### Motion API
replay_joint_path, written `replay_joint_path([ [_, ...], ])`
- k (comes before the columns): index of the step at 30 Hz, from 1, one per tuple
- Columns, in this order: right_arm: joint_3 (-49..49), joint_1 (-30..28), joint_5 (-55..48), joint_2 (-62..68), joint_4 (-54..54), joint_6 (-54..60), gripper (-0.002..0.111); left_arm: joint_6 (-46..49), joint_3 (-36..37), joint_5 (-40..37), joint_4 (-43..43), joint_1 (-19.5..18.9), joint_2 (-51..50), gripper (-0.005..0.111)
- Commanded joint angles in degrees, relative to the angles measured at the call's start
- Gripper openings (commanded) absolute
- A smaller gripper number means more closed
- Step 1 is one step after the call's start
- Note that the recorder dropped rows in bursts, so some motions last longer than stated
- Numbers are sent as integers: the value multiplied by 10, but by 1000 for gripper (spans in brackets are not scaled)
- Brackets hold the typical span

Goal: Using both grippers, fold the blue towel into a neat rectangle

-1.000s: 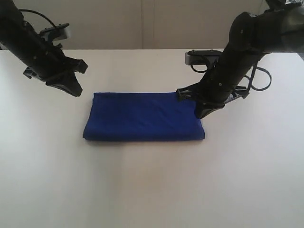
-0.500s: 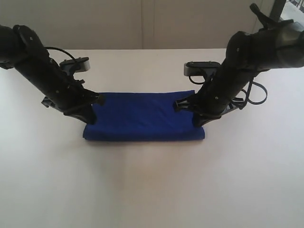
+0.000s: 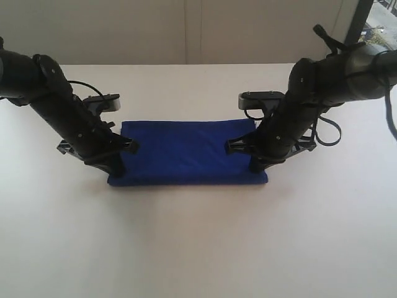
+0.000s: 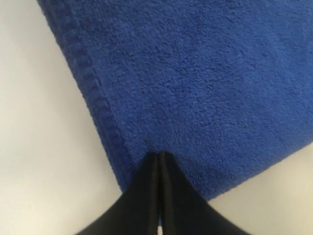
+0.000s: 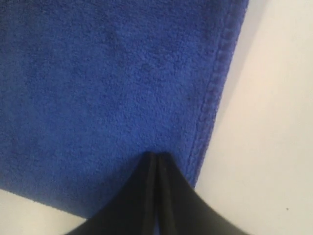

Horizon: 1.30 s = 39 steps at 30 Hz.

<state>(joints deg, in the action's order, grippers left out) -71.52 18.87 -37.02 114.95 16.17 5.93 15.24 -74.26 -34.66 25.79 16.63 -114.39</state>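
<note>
The white table (image 3: 198, 248) fills most of the exterior view, with a pale wall (image 3: 186, 31) behind its far edge. The blue towel (image 3: 186, 152) lies flat on the table as a folded rectangle. Its long sides run parallel to the far edge, it sits well clear of that edge, and it is about midway between the table's left and right sides.

Two black arms slant down and inward from either side. The left arm (image 3: 62, 118) comes down at the towel's near left corner and the right arm (image 3: 298, 105) at its near right corner. Each arm covers the short edge and part of the cloth at its end. A loop of black cable (image 3: 325, 127) hangs off the right arm.

From outside, the left gripper (image 3: 115, 167) and right gripper (image 3: 259, 166) are dark shapes and their jaws cannot be made out. The wrist views show them. The left gripper (image 4: 160, 155) is clenched, its two fingers pressed together with the tip on the towel (image 4: 195, 73), just inside the ribbed hem (image 4: 93, 88) near a corner. The right gripper (image 5: 156, 155) is likewise clenched, with its tip on the pile (image 5: 98, 73) beside the stitched edge (image 5: 215, 98). No cloth shows between either pair of fingers.
</note>
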Motion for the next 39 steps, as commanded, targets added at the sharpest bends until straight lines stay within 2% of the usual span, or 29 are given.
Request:
replay_joint_path([
  [1,2,0,9,-36,-6,2,0,28,-11,-14,-6,1,30,0],
  [9,2,-22,-21,-140,-7,-14,0,-4,-38,-66,-31,-7,126,0],
  [13,6,-46,-80,-177,-21,-14,0,-91,-37,-166,-98,-35,154,0],
  [16,41,-47,-90,-241,-45,-17,0,-101,-16,-219,-114,-46,201,0],
  [20,74,-47,-89,-324,-56,-41,0,-125,0,-215,-119,-46,277,0],
  [24,94,-47,-92,-418,-106,-75,0,-163,12,-202,-160,-46,357,0],
  [30,141,-46,-59,-568,-132,-92,0,-171,58,-129,-163,-45,496,0],
  [39,266,-46,28,-730,-132,-81,0,-152,201,-15,-163,-45,655,0],
])
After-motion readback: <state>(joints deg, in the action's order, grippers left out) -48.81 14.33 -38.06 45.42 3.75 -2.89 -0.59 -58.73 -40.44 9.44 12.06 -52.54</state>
